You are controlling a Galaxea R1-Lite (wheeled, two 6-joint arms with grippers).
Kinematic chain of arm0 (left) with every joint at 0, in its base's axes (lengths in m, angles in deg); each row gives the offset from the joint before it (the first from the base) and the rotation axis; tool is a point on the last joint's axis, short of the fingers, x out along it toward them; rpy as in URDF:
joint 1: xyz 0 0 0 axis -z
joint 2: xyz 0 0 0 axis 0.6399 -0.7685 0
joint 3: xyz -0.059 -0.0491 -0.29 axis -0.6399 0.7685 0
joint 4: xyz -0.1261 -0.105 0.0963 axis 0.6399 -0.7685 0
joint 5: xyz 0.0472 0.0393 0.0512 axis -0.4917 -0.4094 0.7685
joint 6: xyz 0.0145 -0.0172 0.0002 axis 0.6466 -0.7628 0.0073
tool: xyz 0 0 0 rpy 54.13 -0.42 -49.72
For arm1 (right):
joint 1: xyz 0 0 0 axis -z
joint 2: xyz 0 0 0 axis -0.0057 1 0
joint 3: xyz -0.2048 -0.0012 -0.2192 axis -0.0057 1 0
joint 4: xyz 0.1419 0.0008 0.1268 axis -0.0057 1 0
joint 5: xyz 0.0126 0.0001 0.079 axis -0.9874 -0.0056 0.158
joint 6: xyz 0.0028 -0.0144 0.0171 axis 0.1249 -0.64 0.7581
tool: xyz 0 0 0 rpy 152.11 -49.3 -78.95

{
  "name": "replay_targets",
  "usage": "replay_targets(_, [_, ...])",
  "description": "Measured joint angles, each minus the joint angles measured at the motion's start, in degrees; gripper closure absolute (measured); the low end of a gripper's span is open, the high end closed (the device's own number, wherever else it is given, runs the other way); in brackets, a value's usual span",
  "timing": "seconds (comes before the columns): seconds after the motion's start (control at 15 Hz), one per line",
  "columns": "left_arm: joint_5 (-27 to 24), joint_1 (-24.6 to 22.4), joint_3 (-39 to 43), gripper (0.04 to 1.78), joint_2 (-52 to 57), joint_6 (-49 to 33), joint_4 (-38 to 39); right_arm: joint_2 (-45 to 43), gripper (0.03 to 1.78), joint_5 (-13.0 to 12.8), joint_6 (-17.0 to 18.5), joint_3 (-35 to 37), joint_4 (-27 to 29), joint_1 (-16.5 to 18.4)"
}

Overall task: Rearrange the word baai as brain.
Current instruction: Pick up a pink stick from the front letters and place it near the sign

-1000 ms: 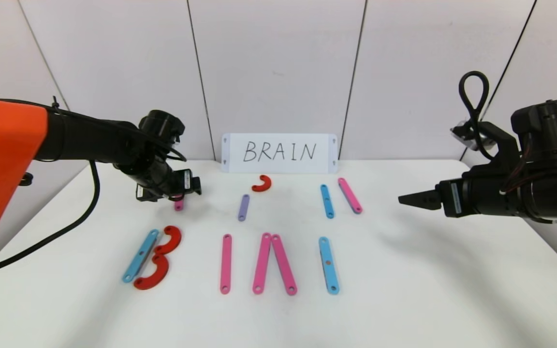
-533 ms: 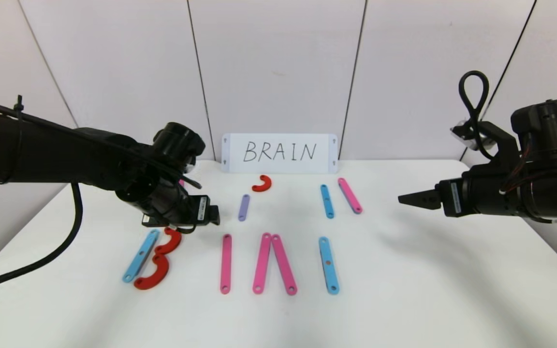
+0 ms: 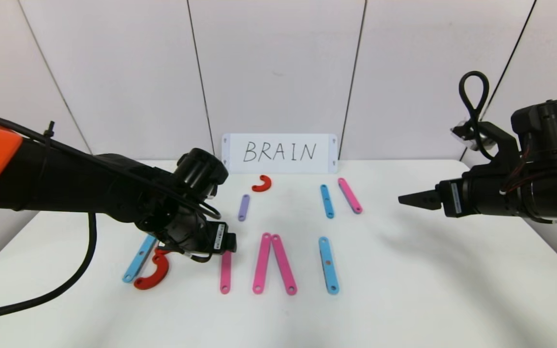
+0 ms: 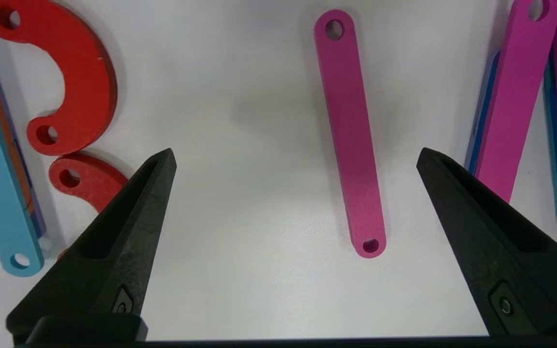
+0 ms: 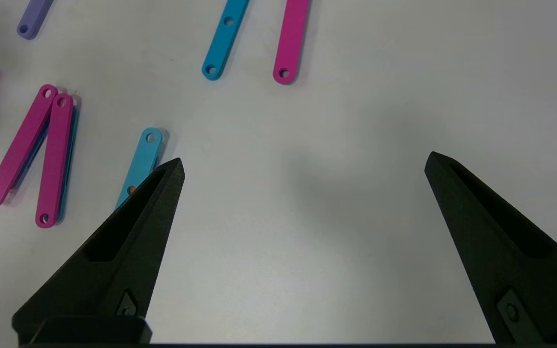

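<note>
The word lies along the table's front. Its first letter is a blue strip (image 3: 138,258) with red curved pieces (image 3: 155,275). Then come a single pink strip (image 3: 225,275), a pink pair (image 3: 272,263) leaning together, and a blue strip (image 3: 329,266). My left gripper (image 3: 223,246) hangs open over the far end of the single pink strip. In the left wrist view the gripper (image 4: 295,157) is open and empty. The pink strip (image 4: 351,130) lies between the fingers, with the red curves (image 4: 80,72) to one side. My right gripper (image 3: 411,199) is open and empty, parked above the table's right side.
Loose pieces lie farther back: a purple strip (image 3: 243,208), a small red curve (image 3: 262,183), a blue strip (image 3: 327,201) and a pink strip (image 3: 350,195). A white card reading BRAIN (image 3: 279,152) stands against the back wall. My left arm covers part of the first letter.
My left arm has swung from the back left toward the front and right, and its gripper now sits over the single pink strip. The right arm has not moved.
</note>
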State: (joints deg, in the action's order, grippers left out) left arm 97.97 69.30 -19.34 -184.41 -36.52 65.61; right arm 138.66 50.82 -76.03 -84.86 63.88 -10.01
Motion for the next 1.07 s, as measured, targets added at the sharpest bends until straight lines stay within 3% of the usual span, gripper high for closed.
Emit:
replay_targets(0.8, [0.0,1.6,0.3,0.1,-4.2,-2.1,1.7,-0.3,0.07,0.0,0.0,0.3,-0.1,0.1])
replay_targets(1.07, [-0.1,1.7,0.3,0.44,-5.0,-2.1,1.7,-0.4,0.07,0.0,0.0,0.4,-0.1,0.2])
